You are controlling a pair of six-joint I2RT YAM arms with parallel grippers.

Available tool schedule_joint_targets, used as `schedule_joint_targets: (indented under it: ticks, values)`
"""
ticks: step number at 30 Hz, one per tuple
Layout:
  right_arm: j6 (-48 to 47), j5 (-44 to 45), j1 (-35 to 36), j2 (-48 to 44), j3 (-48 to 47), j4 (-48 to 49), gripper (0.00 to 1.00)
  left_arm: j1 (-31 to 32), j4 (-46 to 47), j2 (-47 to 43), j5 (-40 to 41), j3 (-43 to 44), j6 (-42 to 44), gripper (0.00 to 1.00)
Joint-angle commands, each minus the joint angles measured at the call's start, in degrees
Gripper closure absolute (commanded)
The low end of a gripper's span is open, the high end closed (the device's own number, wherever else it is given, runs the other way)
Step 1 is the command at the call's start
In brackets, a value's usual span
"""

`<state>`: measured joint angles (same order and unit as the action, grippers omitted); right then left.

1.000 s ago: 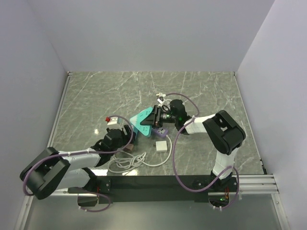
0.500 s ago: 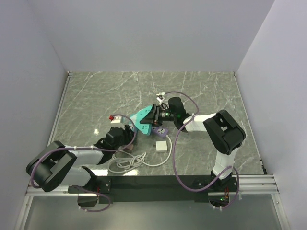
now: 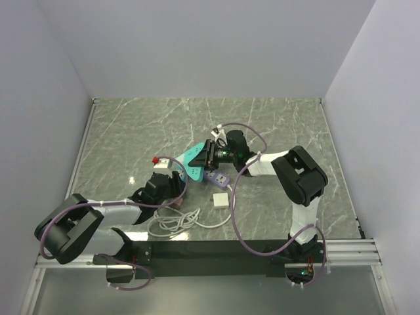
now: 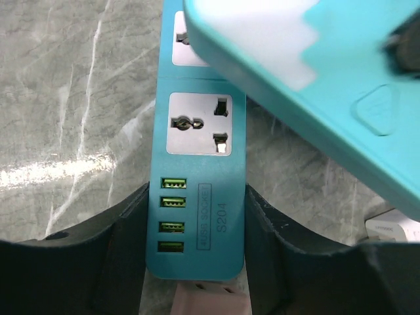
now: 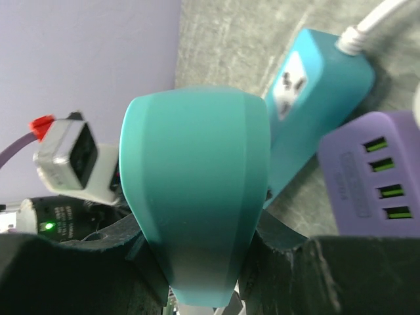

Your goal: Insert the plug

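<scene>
Soft even overhead light, pale walls (image 3: 197, 46) bright, white glare patches on the glossy counter (image 4: 65, 98), faint shadows under the arms (image 3: 111, 213), overhead view sharp, power strip (image 4: 200, 216) crisp, teal casing (image 4: 308, 72) blurred and washed out close to the left wrist lens, jaws dark.

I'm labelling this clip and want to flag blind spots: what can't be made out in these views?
Plug: too small in the top view to show its prongs.
Teal object in the right tool: blurred in the left wrist view, covers the middle of the right wrist view; its type is unclear.
Power strip in the left tool: far end hidden under that object, left wrist view.
</scene>
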<state>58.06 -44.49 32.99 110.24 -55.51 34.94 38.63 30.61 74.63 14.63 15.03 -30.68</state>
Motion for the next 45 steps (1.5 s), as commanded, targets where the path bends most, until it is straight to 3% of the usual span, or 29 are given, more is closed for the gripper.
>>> schedule_joint_targets:
  ticks: [1,27,45]
  values:
    - [-0.06,-1.83,-0.3,1.12,-2.41,1.71,1.0,0.65,4.1,-2.38,-1.8,-1.13,1.76,1.0]
    - [0.3,-3.06,-2.85,5.43,-2.41,3.65,1.0,0.83,4.46,-3.44,-2.68,-1.75,1.76,1.0]
    - [1.35,-3.06,-0.21,7.54,-2.5,3.73,1.0,1.36,4.46,-3.17,-2.5,-1.58,2.29,1.0]
